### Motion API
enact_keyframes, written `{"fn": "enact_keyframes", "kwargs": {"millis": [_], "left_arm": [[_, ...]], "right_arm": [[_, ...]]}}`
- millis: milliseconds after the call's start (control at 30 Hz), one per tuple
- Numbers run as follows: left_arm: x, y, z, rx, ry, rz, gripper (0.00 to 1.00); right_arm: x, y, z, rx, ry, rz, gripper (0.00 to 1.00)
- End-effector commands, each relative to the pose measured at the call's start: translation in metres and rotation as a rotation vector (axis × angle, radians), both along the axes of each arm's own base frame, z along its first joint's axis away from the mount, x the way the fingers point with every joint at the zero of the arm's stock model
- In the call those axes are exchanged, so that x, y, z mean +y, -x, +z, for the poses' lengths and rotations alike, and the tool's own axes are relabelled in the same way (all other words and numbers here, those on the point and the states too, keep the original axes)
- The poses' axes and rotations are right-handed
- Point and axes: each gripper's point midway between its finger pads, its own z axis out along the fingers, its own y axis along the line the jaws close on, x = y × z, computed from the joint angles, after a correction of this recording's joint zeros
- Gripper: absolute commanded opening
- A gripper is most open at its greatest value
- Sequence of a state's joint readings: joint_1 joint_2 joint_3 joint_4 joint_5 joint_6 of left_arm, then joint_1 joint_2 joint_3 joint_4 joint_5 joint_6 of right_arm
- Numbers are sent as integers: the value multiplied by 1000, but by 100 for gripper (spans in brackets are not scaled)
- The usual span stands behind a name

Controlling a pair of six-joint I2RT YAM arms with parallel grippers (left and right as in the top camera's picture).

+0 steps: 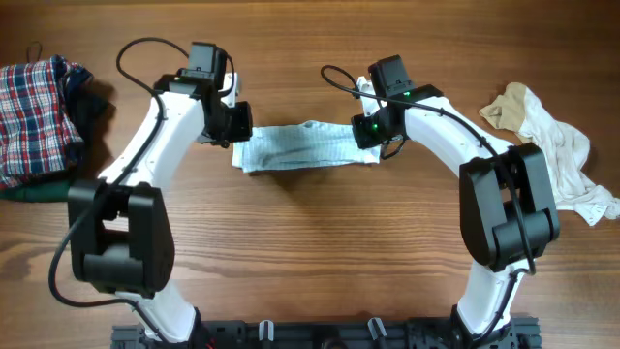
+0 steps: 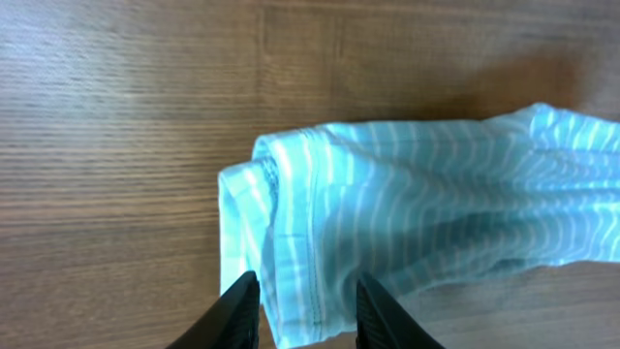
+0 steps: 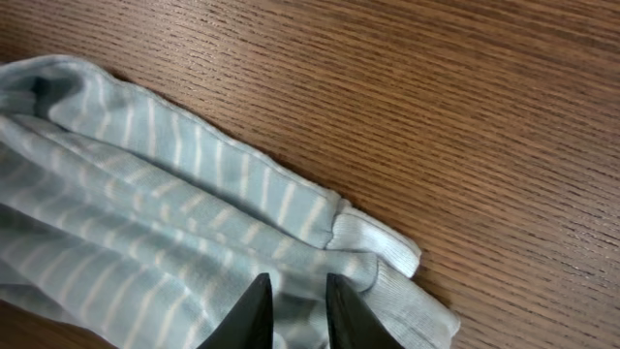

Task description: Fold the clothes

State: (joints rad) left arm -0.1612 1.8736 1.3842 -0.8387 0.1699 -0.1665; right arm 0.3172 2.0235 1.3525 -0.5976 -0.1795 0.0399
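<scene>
Both jaws slightly apart, tips down.

free: bare table [image 1: 310,252] front-centre | blocked: plaid pile [image 1: 34,107] far left, cream garments [image 1: 552,145] far right, striped garment [image 1: 305,145] mid

overhead cam sits high above the table [image 1: 310,262], looking straight down with the striped garment [image 1: 305,147] mid-frame. each wrist cam hangs real close over one end of that garment, tilted down. all three views share it.
</scene>
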Motion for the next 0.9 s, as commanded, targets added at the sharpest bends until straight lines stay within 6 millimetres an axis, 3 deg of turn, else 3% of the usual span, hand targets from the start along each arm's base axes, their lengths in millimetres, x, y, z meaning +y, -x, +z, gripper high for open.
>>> {"fn": "enact_keyframes", "kwargs": {"millis": [0, 167, 567, 733, 867], "left_arm": [[-5, 13, -30, 78, 0, -15, 34], [-8, 18, -48, 129, 5, -21, 34], [-9, 19, -58, 148, 1, -24, 39], [-8, 17, -75, 161, -8, -23, 39], [-5, 11, -71, 143, -6, -15, 29]], "right_arm": [[0, -3, -2, 1, 1, 7, 26], [0, -3, -2, 1, 1, 7, 27], [0, -3, -2, 2, 1, 7, 27], [-1, -2, -3, 5, 3, 8, 28], [-1, -2, -3, 6, 3, 8, 28]]}}
